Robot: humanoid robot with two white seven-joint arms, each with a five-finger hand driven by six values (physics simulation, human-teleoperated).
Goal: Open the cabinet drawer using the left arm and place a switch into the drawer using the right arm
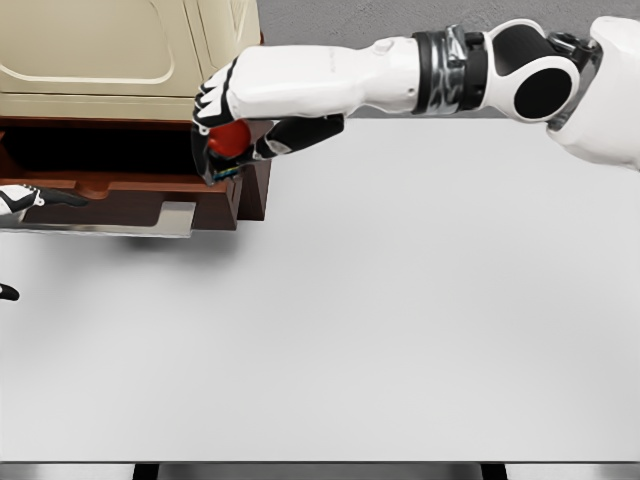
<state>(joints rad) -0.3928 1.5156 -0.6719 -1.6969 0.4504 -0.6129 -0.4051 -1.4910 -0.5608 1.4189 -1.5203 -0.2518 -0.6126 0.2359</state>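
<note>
Looking close: dark brown wooden cabinet drawer (150,200) is open, right hand (232,128) grips the red-buttoned switch (229,142) above it (release left); left hand (25,198) unclear.

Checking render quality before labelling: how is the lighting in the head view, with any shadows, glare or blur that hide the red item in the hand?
Head view: lighting is even and soft, with no glare on the white tabletop; the open brown wooden drawer has a dark shadowed interior; the red switch in the right hand is partly hidden by fingers and slightly soft; the left hand is cropped at the edge.
</note>
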